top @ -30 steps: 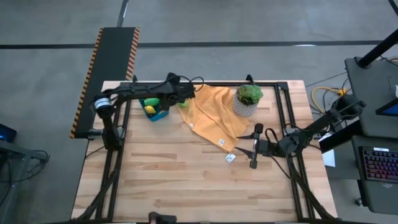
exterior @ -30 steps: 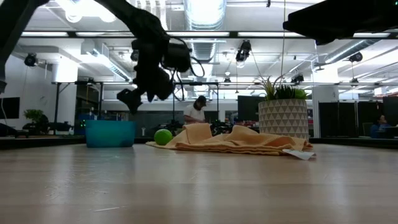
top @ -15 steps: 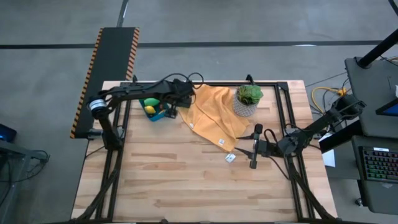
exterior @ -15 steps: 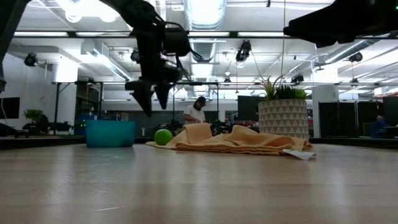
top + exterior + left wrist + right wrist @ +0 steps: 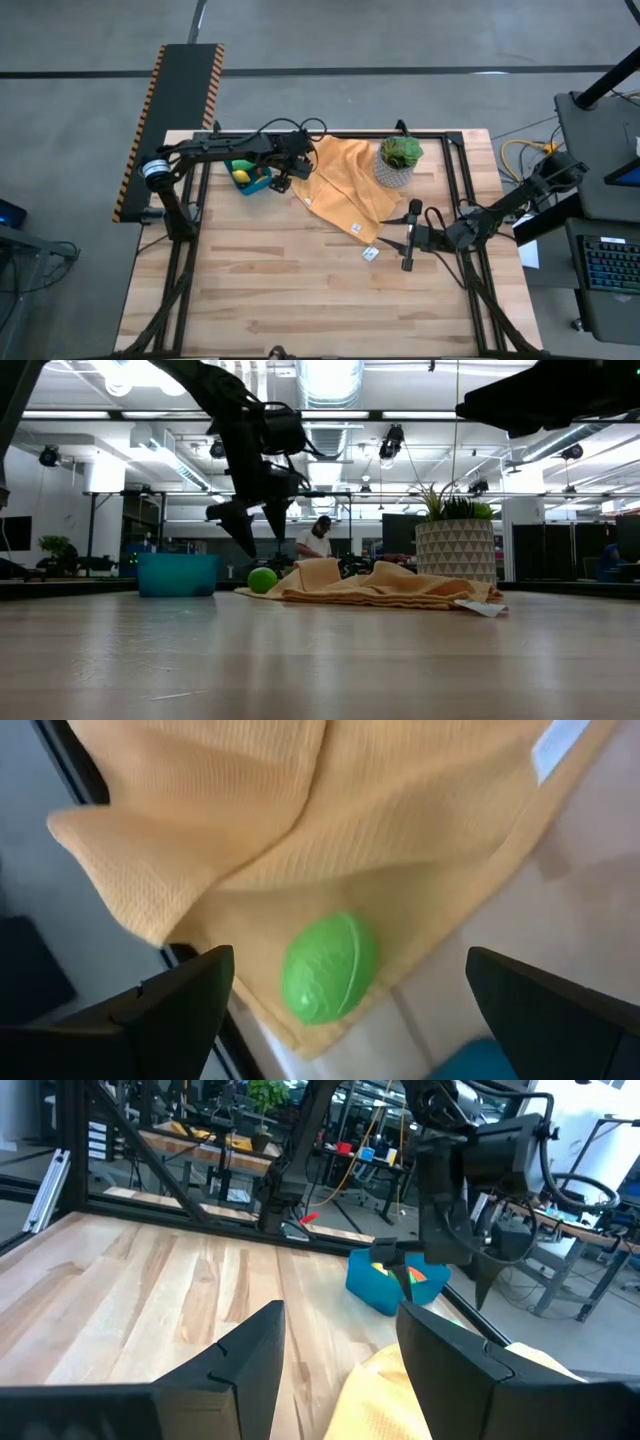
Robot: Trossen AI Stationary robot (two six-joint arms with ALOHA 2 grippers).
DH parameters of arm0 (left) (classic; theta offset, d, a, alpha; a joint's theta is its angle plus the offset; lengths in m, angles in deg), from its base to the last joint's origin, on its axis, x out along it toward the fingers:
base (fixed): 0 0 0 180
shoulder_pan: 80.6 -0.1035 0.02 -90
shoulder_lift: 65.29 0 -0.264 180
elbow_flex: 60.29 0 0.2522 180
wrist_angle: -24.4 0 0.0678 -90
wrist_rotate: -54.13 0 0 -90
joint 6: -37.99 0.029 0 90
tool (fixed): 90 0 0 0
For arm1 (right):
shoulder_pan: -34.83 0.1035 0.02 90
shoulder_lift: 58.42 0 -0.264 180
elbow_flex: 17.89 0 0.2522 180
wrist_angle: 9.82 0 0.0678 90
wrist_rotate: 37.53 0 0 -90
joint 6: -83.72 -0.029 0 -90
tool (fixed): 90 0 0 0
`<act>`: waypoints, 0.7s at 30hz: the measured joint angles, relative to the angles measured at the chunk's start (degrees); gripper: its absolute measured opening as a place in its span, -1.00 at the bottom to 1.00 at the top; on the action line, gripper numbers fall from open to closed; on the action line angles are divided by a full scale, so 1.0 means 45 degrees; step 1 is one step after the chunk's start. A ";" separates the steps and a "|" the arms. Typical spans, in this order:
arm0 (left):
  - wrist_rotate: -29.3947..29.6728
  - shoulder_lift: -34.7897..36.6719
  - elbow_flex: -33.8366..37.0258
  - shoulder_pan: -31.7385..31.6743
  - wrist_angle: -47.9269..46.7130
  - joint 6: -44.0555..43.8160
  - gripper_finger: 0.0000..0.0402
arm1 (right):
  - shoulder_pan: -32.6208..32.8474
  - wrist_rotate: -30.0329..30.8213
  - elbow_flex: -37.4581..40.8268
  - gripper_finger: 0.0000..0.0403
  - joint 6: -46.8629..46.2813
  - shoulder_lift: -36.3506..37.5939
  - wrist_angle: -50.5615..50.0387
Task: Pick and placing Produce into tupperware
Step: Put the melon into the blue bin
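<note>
Left gripper [image 5: 283, 181] over the far-left part of the wooden desk [image 5: 270, 290], hanging above the gap between blue tupperware [image 5: 251, 177] and orange cloth [image 5: 345, 185]; fingers [image 5: 170, 1000] spread wide, holding nothing. Seen level across the desk: fingers [image 5: 236, 525] well clear of the surface, pointing down.

Green produce piece [image 5: 328, 967], egg-shaped and ridged, resting on the cloth's edge just beside the tupperware; seen between the spread fingers. Same piece [image 5: 262, 579] low on the desk, between tupperware [image 5: 177, 574] and cloth heap [image 5: 380, 585].

Tupperware near the far-left corner, already holding yellow and green produce [image 5: 240, 173].

Right gripper [image 5: 408, 238] waiting near the desk's right edge, just off the cloth's near corner; fingers [image 5: 248, 1355] apart, empty.

Potted plant [image 5: 398, 160] in a patterned pale pot on the cloth's far-right side. White tag [image 5: 370, 254] at the cloth's near corner; no writing legible. Person [image 5: 319, 538] in the room beyond.
</note>
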 joint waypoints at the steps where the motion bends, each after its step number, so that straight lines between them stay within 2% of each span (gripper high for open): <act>1: 0.0152 0.0000 0.0090 -0.0049 0.0076 0.0164 0.91 | 0.0000 0.0005 0.0000 -0.07 0.0000 0.0000 0.0000; 5: 0.0928 -0.0005 0.0654 -0.0349 0.1185 0.0622 0.91 | 0.0002 0.0003 -0.0002 -0.07 0.0000 -0.0004 0.0000; 21: 0.1326 -0.1539 0.0773 -0.0821 0.1856 0.0357 0.91 | 0.0000 0.0000 -0.0010 -0.07 -0.0117 -0.0005 0.0005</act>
